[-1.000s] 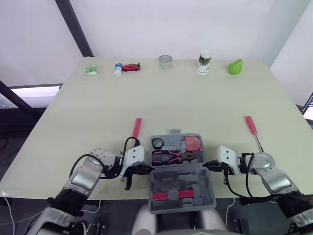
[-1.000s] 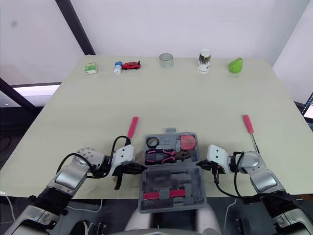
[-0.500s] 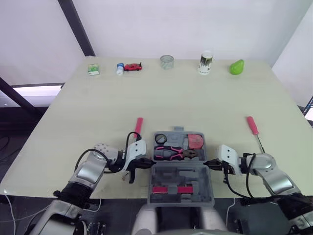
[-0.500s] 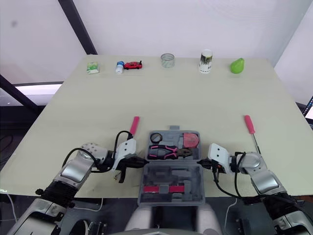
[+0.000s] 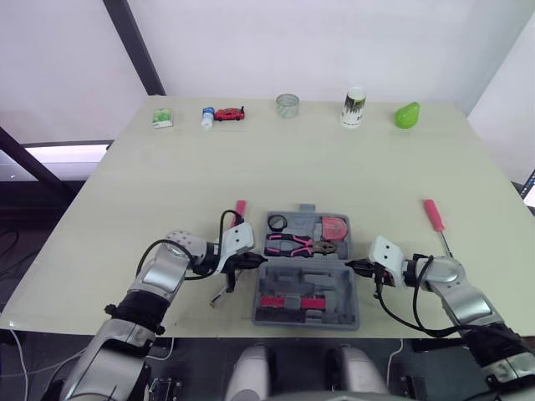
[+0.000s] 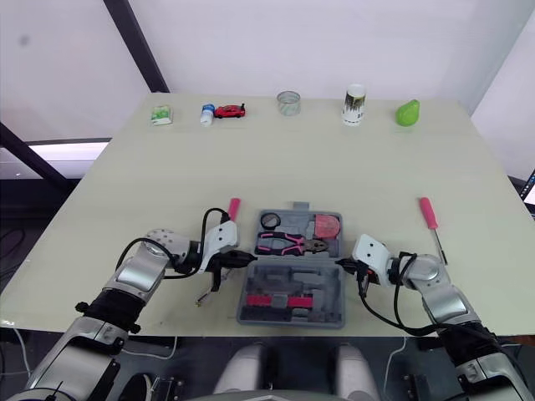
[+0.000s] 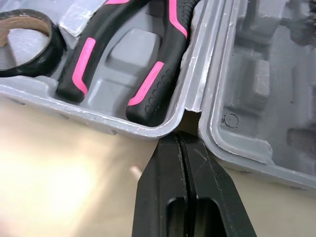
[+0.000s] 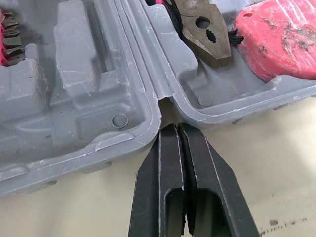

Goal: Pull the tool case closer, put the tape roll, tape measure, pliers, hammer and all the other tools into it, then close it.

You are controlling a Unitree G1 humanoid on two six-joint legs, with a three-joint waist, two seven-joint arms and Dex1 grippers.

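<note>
Case [image 5: 334,284]: open flat at the table's 6 o'clock, hinge running 9–3.
Pliers [image 5: 294,244]: one, in the far half, long axis 9–3, jaws toward 3.
Far half, rest: one tape roll [image 5: 277,223], one tape measure [image 5: 335,227].
Screwdriver: one [image 5: 431,214], at the case's 3; hammer [image 5: 240,207] at its 10.
Left gripper [image 7: 178,143]: fingers pressed together, empty, tips at the 9 o'clock hinge notch, forearm low.
Right gripper [image 8: 174,131]: likewise, at 3 o'clock.

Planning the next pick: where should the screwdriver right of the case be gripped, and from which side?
Take the screwdriver by its red handle, from above, fingers across it. It lies flat on the table, and the handle is thicker than the thin shaft, which points toward the robot.
</note>
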